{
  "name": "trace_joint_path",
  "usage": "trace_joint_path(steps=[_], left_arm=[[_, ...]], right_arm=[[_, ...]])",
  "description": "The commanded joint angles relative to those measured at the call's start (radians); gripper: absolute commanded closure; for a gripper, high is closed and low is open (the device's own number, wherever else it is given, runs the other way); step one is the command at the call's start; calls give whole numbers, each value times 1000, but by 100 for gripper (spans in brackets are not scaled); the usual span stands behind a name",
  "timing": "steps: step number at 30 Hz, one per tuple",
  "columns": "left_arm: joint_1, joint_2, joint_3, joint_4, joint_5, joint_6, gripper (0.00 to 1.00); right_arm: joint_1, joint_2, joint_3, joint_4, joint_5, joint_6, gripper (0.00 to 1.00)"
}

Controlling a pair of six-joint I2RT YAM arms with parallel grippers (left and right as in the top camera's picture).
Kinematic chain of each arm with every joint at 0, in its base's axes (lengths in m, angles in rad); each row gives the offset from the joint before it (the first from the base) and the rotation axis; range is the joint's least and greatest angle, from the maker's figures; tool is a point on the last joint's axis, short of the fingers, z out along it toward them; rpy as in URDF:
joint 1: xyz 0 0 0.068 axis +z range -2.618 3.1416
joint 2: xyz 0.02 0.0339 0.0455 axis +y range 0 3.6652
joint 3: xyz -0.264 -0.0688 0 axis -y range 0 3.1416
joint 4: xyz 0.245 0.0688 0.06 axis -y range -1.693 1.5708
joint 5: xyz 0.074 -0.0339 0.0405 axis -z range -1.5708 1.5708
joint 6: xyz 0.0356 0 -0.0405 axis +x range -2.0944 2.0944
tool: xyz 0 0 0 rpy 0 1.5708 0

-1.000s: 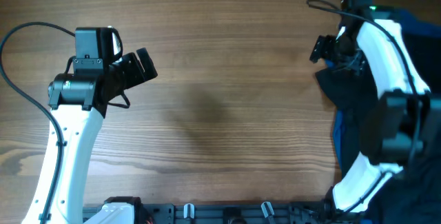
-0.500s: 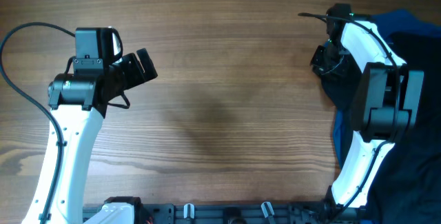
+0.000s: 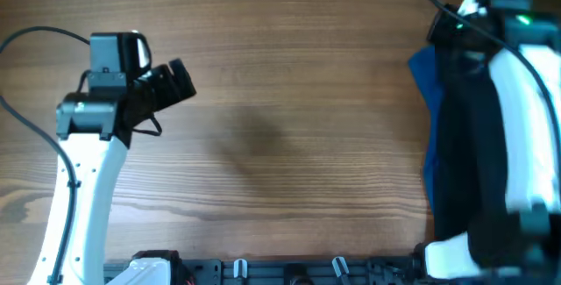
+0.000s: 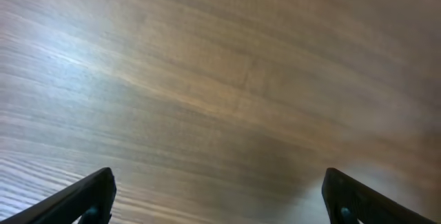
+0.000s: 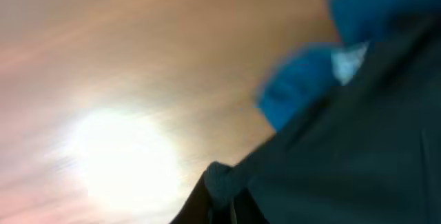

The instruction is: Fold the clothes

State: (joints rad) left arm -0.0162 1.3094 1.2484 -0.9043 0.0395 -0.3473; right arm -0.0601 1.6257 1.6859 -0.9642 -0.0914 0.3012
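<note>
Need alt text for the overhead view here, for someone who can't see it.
A black shirt hangs from the closed right gripper along the right edge of a wooden table, with blue fabric showing beside it. At the left, the left gripper hovers over the wood, jaws open.

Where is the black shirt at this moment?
In the overhead view, the black shirt is at the table's right edge, beside blue cloth, hanging from the right gripper.

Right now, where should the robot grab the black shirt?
On the black shirt, probably the long edge facing the middle of the table, approached from that side by the open left gripper: it hangs exposed beside the blue cloth, while the right arm covers the rest.
</note>
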Motion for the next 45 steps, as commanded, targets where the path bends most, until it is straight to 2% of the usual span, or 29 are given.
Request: trace_joint_path(steps=[1,4,8,9,10,11,12,16,19,22,26,30,35,37,41,43,45], left_arm=[[80,-50,100,-18,-7,-43,5],[139,-93,144,-25,-7,-43,4],[186,-166,177,-21,-8,-43,2],[192,-183,180,-19,-8,-42,2],[197,-201,180,-19,-8,-41,1],[200,-215,180,-18,-8,-31,1],[200,-226,180,-17,-8,-23,1],[191,-236,180,-21,8,-17,0],[127,-155,180,-20,130,34,3],[-12,28,180,-6,154,151,5],[-173,314,180,88,154,294,9],[-256,561,180,172,151,314,15],[-338,739,179,263,172,315,22],[-354,758,179,274,157,314,29],[-379,798,179,267,158,314,36],[-391,818,179,244,158,307,48],[-394,820,179,239,153,306,73]], right_arm=[[130,-161,23,76,-310,-56,96],[349,-188,23,95,-309,-57,96],[720,-88,23,96,-249,-21,96],[773,-65,23,96,-208,1,83],[820,-41,23,92,-135,32,53],[848,-27,23,87,-54,57,36],[856,-25,23,81,-10,73,30],[780,-90,25,81,51,123,26],[649,-189,25,68,51,171,25],[528,-272,25,45,51,174,24],[461,-320,25,-4,51,174,21],[441,-319,24,-72,57,180,20],[440,-319,24,-121,153,259,18],[440,-319,24,-122,161,259,18],[440,-319,24,-130,164,259,16],[440,-319,24,-133,172,259,16],[440,-319,24,-133,180,259,16]])
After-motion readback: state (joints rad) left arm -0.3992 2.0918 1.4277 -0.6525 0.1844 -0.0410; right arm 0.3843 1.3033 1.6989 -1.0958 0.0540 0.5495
